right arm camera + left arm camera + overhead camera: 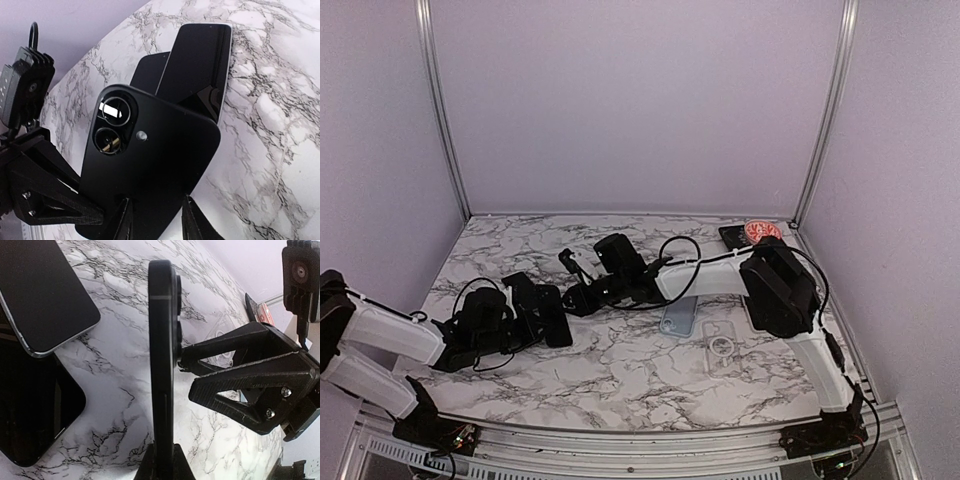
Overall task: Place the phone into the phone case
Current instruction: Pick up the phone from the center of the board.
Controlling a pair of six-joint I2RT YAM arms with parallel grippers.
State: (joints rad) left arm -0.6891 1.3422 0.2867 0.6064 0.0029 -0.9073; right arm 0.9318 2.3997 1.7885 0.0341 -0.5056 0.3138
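A black phone [162,340] stands on edge above the marble table. My left gripper [162,460] is shut on its lower end, one finger on each face. The phone's matte back [160,160], with two lenses and a flash, faces my right gripper [157,220]. That gripper's jaws stand partly apart. Its fingers [235,385] are close to the back of the phone without clasping its sides. Two clear phone cases lie flat to the right, a bluish one [678,316] and one with a white ring [720,342].
Two other dark phones lie on the table beside the held one, a silver-edged one [45,295] overlapping a black one [35,410]. A red-and-black object [756,233] sits in the back right corner. Walls enclose the table [620,390] on three sides.
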